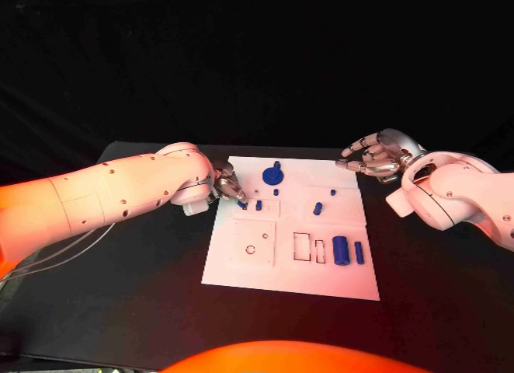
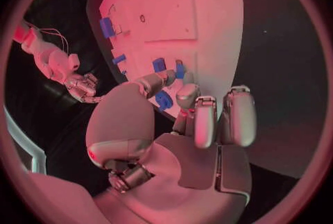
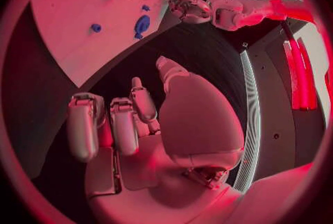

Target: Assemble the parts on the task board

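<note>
Nearest the camera lies the white board (image 1: pixel 290 264), flat on the black table (image 1: pixel 134 295). Seven blue parts show on it: two upright bars (image 1: pixel 348 250) near its right edge, one small peg (image 1: pixel 317 208), one tiny stud (image 1: pixel 332 192), one round-headed piece (image 1: pixel 272 176) at the far end, one small bit (image 1: pixel 275 192) below it, and one piece (image 1: pixel 257 205) by the left hand (image 1: pixel 228 186). That hand's fingertips (image 2: pixel 166 76) pinch another blue part (image 2: pixel 164 100) at the board's left edge. Off the board's far right corner, the right hand (image 1: pixel 373 159) hovers, fingers apart, holding nothing.

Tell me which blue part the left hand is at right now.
The small blue part at the board's left edge, beside the left hand fingertips. The other blue parts lie further right, away from the fingers.
</note>
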Tool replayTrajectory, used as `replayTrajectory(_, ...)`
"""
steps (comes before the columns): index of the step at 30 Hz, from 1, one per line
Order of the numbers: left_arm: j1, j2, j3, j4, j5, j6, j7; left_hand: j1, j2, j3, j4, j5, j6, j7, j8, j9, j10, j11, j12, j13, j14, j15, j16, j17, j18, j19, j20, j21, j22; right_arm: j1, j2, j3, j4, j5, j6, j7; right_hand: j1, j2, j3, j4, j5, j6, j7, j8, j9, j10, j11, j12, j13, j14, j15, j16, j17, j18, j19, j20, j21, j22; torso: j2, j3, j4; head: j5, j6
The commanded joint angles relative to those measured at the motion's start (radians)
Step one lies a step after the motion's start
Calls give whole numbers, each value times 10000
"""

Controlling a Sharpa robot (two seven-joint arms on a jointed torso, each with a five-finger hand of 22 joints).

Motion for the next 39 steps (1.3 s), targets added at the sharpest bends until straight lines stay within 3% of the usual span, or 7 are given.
replayTrajectory(1,-5,29,-13,-36,-100,125,-31,98,190,1393,-339,1121,694,-367,791,651,743,-225,78,50,1095,-121,177,2738,-259,269,-20,125,690,-5,-2,2,7,-19,22,25,135,50,-7,186,72,-82,-27,249,21,-230,-25,-134,-57,779,-82,-83,1798,-24,420,-55,-83,1819,2,0,-6,5,-13)
replayTrajectory(30,-31,140,-29,-51,-165,508,-36,30,170,1364,-375,1182,751,-403,845,686,814,-253,99,70,1095,-139,177,2738,-265,286,-36,137,716,-40,18,2,-14,-19,32,41,136,40,5,177,102,-92,-31,285,19,-237,-29,-140,-69,777,-86,-92,1787,-23,419,-59,-93,1815,1,14,-1,6,-61)
replayTrajectory(39,-31,261,-30,-123,-68,614,-36,-218,327,1149,-212,1094,960,-506,1024,817,1041,-326,324,455,1095,-190,177,2738,-266,286,-82,129,719,-48,18,2,-15,-19,24,45,136,40,5,177,102,-92,-31,285,19,-237,-29,-140,-69,777,-86,-92,1787,-23,419,-59,-93,1815,0,14,-13,-12,-78)
